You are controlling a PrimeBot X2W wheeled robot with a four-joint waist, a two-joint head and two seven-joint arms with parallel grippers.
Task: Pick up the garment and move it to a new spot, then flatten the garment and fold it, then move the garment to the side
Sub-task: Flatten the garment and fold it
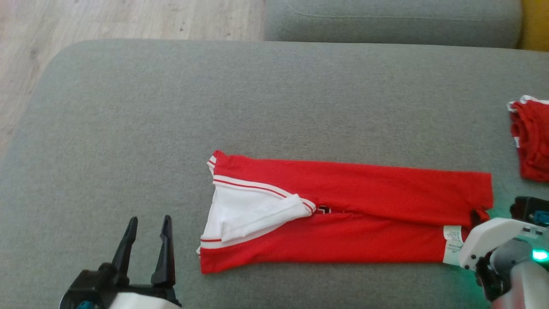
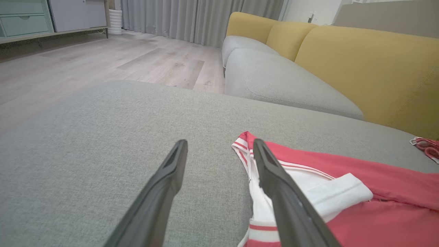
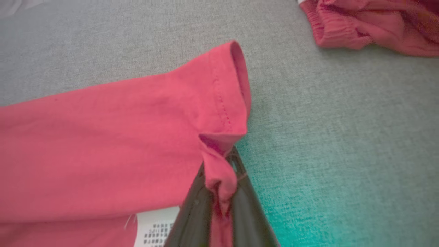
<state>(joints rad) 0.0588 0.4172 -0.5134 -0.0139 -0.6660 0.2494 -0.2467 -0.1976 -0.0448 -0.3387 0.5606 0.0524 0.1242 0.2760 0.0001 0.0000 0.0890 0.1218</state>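
Note:
The garment (image 1: 364,193), a red shirt with white striped trim, lies folded into a long strip across the grey cushion (image 1: 171,107). Its white collar end points left and its hem end points right. My right gripper (image 1: 476,214) is at the hem corner, shut on a pinch of red fabric. In the right wrist view that fabric bunches between the dark fingers of the gripper (image 3: 221,171), beside a white care label (image 3: 154,230). My left gripper (image 1: 150,219) hovers open above the cushion, left of the collar end and not touching it. In the left wrist view the gripper (image 2: 219,142) holds nothing, with the garment (image 2: 377,206) just right of it.
A second crumpled red garment (image 1: 534,141) lies at the cushion's right edge. Behind the cushion is a grey sofa seat (image 1: 386,21) with a yellow backrest (image 2: 360,68). Wood floor (image 1: 128,17) lies beyond the cushion's rounded left and far edges.

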